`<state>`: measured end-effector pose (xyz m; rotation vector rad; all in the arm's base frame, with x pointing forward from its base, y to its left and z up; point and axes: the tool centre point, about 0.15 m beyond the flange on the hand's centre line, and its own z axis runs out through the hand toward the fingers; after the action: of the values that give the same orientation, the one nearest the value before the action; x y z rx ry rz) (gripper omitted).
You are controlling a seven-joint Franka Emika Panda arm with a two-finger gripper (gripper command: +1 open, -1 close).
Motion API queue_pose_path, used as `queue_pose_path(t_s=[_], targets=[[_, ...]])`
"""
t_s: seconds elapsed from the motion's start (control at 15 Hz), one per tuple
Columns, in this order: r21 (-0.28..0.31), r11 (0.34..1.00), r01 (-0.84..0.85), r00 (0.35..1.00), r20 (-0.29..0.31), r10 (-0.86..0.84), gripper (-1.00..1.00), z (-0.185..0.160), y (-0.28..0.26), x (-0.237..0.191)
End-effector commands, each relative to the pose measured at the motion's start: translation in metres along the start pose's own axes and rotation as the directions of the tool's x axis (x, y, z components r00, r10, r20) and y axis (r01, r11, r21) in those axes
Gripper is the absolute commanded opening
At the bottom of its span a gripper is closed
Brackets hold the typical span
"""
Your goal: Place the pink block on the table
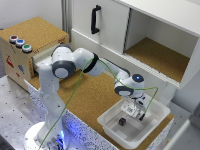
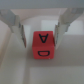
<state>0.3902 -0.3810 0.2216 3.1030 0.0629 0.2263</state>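
From the exterior view's left to right: the table point(image 1: 95, 100), then the white tray point(image 1: 159, 114) with the gripper point(image 1: 135, 113) lowered into it. The fingers point(image 2: 20, 31) stand spread — nothing grasped — either side of the pink block point(image 2: 44, 45). Light, rigid cube; pinch its flat sides. Black letters "A" and "D" show.

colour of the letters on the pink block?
Black letters on the pink block; clearest in the wrist view.

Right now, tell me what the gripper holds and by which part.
Nothing is clearly held. In the wrist view the pink block sits between the fingers of the open gripper, with a gap only at its left side, inside the white tray.
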Motion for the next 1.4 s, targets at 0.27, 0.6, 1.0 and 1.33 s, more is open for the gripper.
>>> queue_pose_path(t_s=[0.27, 0.6, 1.0, 1.33], targets=[[0.058, 0.997, -0.047, 0.99, -0.133, 0.054, -1.0, -0.074, -0.013, 0.013], [0.083, 0.992, 0.093, 0.984, -0.159, -0.079, -1.0, -0.163, -0.1, 0.018], [0.068, 0.994, 0.08, 0.995, -0.064, -0.076, -1.0, -0.151, -0.191, 0.01], [0.031, 0.998, -0.057, 0.998, 0.002, 0.057, -1.0, -0.111, -0.233, 0.014]])
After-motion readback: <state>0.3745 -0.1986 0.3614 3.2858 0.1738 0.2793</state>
